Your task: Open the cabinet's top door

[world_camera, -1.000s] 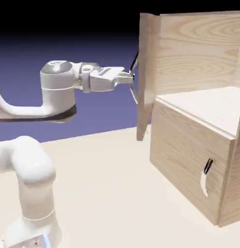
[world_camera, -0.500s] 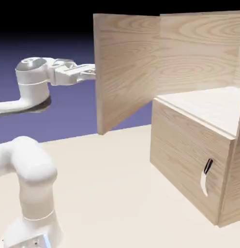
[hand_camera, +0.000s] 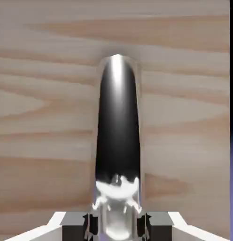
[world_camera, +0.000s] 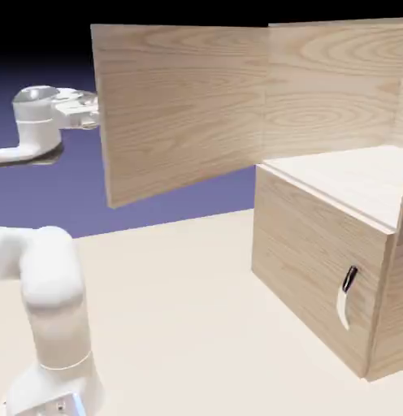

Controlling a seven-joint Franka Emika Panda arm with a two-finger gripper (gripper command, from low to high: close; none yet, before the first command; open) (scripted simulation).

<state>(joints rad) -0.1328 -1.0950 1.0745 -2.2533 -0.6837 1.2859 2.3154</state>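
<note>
The top door [world_camera: 180,110] has been swung far wider than a second ago. Its handle [hand_camera: 117,136] is clamped by the tool [hand_camera: 117,225]. The opening is judged nearly complete.

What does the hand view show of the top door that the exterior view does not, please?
Only the hand view shows the door's handle, black and shiny, with the claw closed around its lower end. Only the exterior view shows the whole cabinet, the open upper compartment, the lower door's handle and the arm; there the door hides the claw. Both show the top door, its light wood grain filling the hand view.
</note>
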